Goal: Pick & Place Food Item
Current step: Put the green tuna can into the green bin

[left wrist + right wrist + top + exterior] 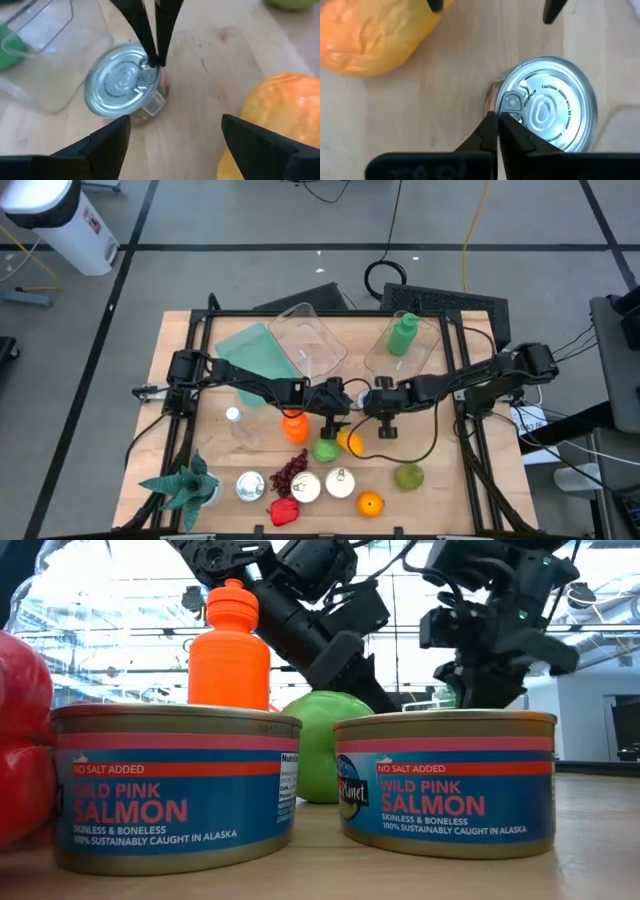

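Observation:
A small silver tin can [547,102] with a ring-pull lid stands between my two grippers near the table's middle [362,394]. My right gripper [498,118] is shut, its tips at the can's pull tab; the left wrist view shows its fingers [150,35] coming down onto the lid. My left gripper [175,137] is open a little short of the can, on the can's left, touching nothing. A yellow-orange fruit [280,115] lies on the table beside it. My right gripper pinches the can's pull tab [512,102], at the lid's rim, between its two fingertips. The fingers slant down from the table's right. The can sits tilted under them [125,82]; whether its bottom is off the table I cannot tell.
Two clear containers [310,340] [430,340] stand at the back, the right one holding a green bottle [403,335]. Near the front are an orange bottle [294,425], green fruits [325,450] [408,475], an orange [370,503], grapes [290,472], more cans [306,487] and a plant [185,485].

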{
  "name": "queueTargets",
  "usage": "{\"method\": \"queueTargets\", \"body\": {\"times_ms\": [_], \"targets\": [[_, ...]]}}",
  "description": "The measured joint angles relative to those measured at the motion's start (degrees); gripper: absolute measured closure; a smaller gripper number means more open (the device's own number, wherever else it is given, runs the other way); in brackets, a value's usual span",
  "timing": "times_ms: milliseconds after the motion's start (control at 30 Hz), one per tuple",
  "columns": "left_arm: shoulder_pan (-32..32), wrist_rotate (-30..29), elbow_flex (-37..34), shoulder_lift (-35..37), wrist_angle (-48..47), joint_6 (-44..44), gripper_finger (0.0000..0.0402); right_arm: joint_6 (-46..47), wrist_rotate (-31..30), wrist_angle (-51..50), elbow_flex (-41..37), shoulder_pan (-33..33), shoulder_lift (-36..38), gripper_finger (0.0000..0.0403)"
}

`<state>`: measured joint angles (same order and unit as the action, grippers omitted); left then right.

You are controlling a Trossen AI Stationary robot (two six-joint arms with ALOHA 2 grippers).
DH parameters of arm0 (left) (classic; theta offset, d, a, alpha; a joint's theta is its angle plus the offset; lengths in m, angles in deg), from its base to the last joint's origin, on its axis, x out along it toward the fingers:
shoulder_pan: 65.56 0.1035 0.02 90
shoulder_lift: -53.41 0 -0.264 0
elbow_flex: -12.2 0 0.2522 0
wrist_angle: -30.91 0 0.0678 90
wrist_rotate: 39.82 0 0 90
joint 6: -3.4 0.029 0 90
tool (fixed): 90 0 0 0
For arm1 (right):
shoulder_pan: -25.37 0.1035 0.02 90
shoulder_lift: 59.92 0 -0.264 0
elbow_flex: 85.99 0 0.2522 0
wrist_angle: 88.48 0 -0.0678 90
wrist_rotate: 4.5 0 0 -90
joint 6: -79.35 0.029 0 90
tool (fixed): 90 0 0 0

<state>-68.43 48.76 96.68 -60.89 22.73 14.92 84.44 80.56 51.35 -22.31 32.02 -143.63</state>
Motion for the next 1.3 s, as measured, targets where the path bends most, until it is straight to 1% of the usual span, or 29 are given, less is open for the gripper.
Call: {"method": "queueTargets", "body": {"times_ms": [233,300,467,667,733,867,967,1067,1167,1300], "targets": [[-1.04,-4.66,0.00,0.00,2.11,9.87,0.0078,2.31,2.37,0.61,0.08,-2.28,0.29,0.0402],[-1.07,-4.82,0.00,0.00,2.79,11.64,0.0078,3.78,3.60,1.16,0.15,-3.25,0.29,0.0402],[-0.61,-5.21,0.00,0.00,4.20,12.40,0.0078,6.26,6.44,2.07,0.32,-5.85,0.43,0.0402],[0.54,-5.27,0.00,0.00,3.17,13.91,0.0078,8.07,9.83,2.64,1.11,-8.20,0.97,0.0402],[0.67,-6.13,0.00,0.00,3.08,15.42,0.0078,8.93,10.14,2.56,2.50,-8.60,0.95,0.0402],[0.65,-8.93,0.00,-0.01,3.18,19.35,0.0078,9.41,13.22,2.64,4.76,-10.40,1.02,0.0402],[0.65,-10.50,0.00,-0.02,2.60,20.11,0.0078,9.59,13.25,2.44,5.02,-11.64,1.02,0.0402],[0.65,-10.11,0.00,-0.01,1.39,19.79,0.0078,10.22,14.23,2.75,5.09,-13.01,1.02,0.0402],[0.90,-8.94,0.00,-0.30,1.88,19.50,0.0078,10.31,14.28,3.22,5.09,-13.41,1.02,0.0402],[1.68,-8.52,0.00,-1.50,2.06,19.45,0.0078,11.28,15.80,5.14,5.09,-13.86,1.02,0.0402]]}}
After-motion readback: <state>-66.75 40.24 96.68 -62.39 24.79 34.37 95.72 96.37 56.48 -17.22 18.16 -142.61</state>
